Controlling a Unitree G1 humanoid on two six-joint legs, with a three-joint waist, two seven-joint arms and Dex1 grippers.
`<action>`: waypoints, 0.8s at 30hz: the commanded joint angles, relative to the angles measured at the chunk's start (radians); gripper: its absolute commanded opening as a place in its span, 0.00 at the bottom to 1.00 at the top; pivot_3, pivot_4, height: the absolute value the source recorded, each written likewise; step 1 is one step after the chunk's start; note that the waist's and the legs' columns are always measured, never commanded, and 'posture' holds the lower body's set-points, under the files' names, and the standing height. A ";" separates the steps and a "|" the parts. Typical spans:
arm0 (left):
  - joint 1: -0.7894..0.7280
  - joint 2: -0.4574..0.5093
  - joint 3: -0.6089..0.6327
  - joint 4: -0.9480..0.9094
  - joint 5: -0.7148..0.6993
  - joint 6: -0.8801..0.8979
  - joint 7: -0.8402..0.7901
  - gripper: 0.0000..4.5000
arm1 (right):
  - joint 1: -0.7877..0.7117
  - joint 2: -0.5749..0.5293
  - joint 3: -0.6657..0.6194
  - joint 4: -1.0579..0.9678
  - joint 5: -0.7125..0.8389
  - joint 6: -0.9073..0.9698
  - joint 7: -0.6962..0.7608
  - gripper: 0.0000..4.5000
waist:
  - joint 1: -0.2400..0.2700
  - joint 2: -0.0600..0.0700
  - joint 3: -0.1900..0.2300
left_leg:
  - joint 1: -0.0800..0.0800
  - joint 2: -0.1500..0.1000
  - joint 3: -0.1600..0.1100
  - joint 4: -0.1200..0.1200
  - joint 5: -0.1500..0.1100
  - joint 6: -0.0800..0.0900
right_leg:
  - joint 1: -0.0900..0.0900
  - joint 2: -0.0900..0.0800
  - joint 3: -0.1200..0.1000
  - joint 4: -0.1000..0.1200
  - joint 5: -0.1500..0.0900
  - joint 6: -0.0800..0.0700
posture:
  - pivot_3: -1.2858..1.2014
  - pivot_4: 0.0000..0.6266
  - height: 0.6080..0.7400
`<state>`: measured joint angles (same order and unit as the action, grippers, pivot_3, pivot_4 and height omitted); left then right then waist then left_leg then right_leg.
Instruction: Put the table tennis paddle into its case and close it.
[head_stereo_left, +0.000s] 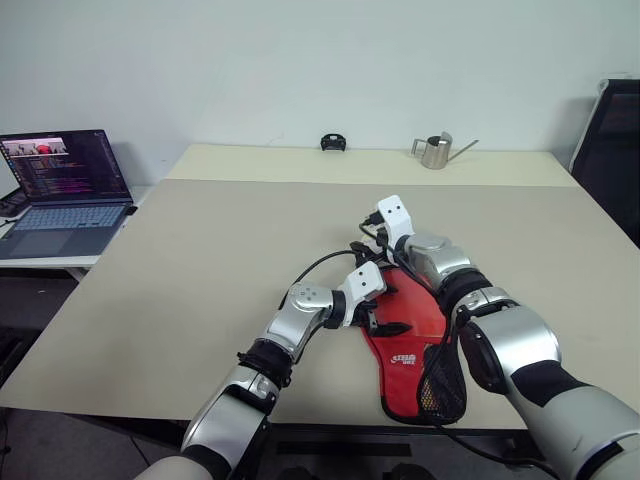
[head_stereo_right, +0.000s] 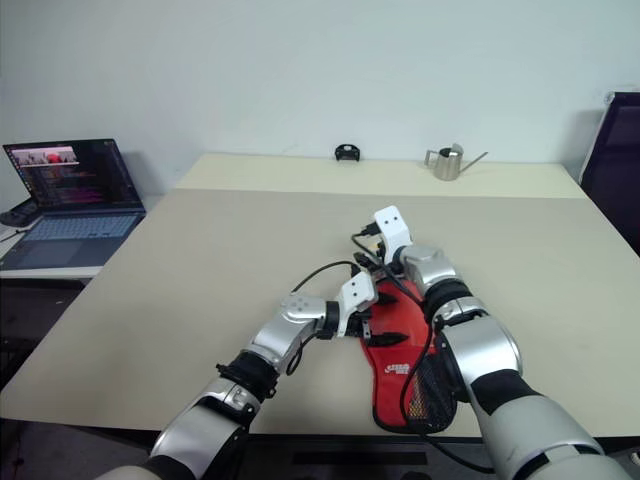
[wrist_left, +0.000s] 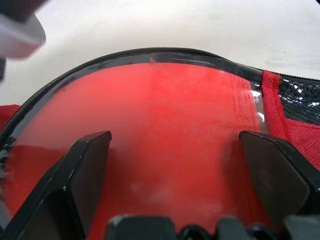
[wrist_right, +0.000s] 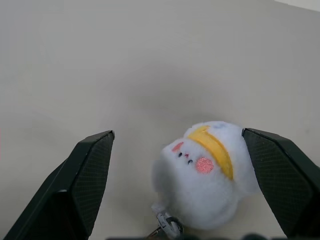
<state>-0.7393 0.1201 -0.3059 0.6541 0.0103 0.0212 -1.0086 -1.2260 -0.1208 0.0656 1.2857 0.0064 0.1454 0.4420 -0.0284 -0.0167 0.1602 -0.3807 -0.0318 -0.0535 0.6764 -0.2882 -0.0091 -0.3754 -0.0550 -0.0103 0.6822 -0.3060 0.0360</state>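
Both grippers wide, empty: left gripper (wrist_left: 170, 150) over case (head_stereo_left: 405, 330); right gripper (wrist_right: 177, 150) straddles plush charm (wrist_right: 205, 172). Risk: closing on charm instead of zipper pull drags case across worktop (head_stereo_left: 200, 270).

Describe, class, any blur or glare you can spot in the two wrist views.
Left wrist view: the red case looks hazy near the open left claw, with a bright glint by its mesh pocket. Right wrist view: the white plush toy is fairly sharp between the open right claw's fingers.
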 joint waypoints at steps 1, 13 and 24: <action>0.049 0.014 -0.037 0.031 0.043 0.043 0.016 0.99 | -0.029 0.012 0.023 0.009 -0.061 -0.061 -0.040 1.00 | 0.000 0.000 0.000 | 0.000 0.000 0.000 0.000 0.000 0.000 | 0.000 0.000 0.000 0.000 0.000 0.000 | 0.52 0.24 1.00; 0.068 0.029 -0.037 0.006 0.043 0.061 0.031 1.00 | -0.002 0.044 0.150 0.041 -0.265 -0.122 -0.101 0.54 | -0.003 0.001 -0.002 | 0.001 0.000 0.000 0.000 0.000 0.000 | 0.000 0.000 0.000 0.000 0.000 0.000 | 0.52 0.24 1.00; 0.062 0.027 -0.043 0.016 0.047 0.058 0.034 1.00 | 0.033 0.035 0.155 0.047 -0.298 -0.094 -0.090 0.00 | -0.003 0.001 -0.004 | 0.003 0.000 0.000 0.000 0.000 0.000 | 0.002 0.000 0.000 0.001 0.000 0.000 | 0.52 0.24 1.00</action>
<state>-0.7113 0.1295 -0.3084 0.6123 0.0093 0.0517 -0.9746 -1.2210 -0.0856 0.2114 1.3211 -0.2721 0.0416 0.3431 -0.0318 -0.0156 0.1557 -0.3775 -0.0318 -0.0537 0.6762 -0.2885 -0.0088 -0.3731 -0.0548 -0.0100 0.6827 -0.3059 0.0359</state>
